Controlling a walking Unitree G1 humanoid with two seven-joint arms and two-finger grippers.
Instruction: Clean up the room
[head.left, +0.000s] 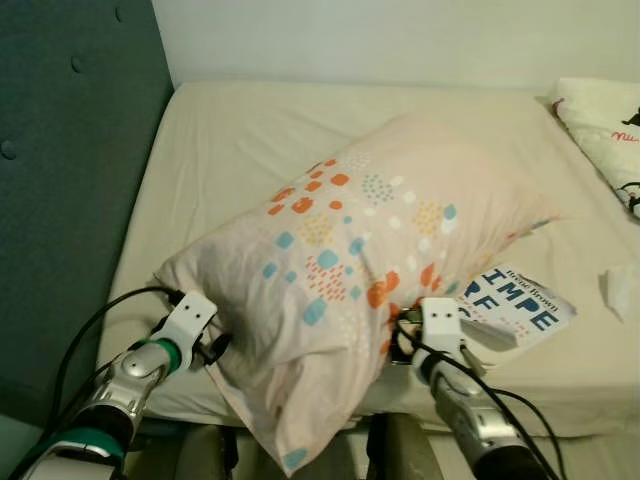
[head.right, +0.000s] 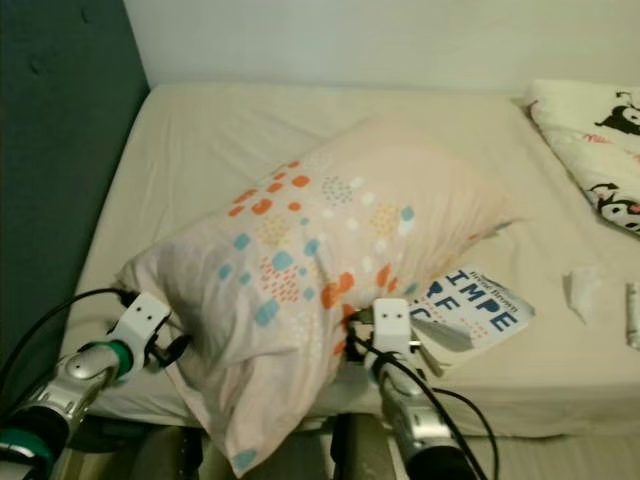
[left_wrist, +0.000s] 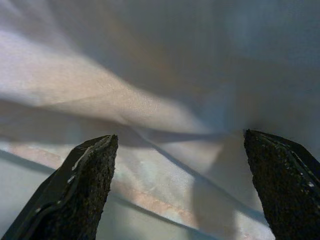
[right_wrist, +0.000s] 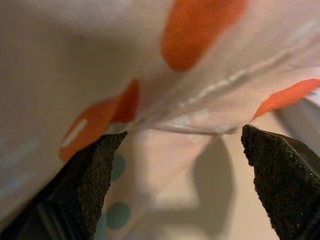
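Observation:
A large pale pink pillow (head.left: 370, 250) with orange and blue dots lies slantwise on the cream bed (head.left: 230, 140), its near corner hanging over the bed's front edge. My left gripper (head.left: 216, 346) is pressed against the pillow's near left end. In the left wrist view its fingers (left_wrist: 82, 190) stand wide apart with pillow cloth just beyond them. My right gripper (head.left: 402, 338) is at the pillow's near right side, beside a book. Its fingers (right_wrist: 95, 175) are also spread, and a dotted fold of the pillow (right_wrist: 165, 75) fills the gap.
A book (head.left: 522, 306) with big blue letters lies partly under the pillow by the right gripper. A crumpled tissue (head.left: 620, 290) and a white cartoon-print blanket (head.left: 608, 125) are at the right. A dark teal padded headboard (head.left: 70, 180) runs along the left.

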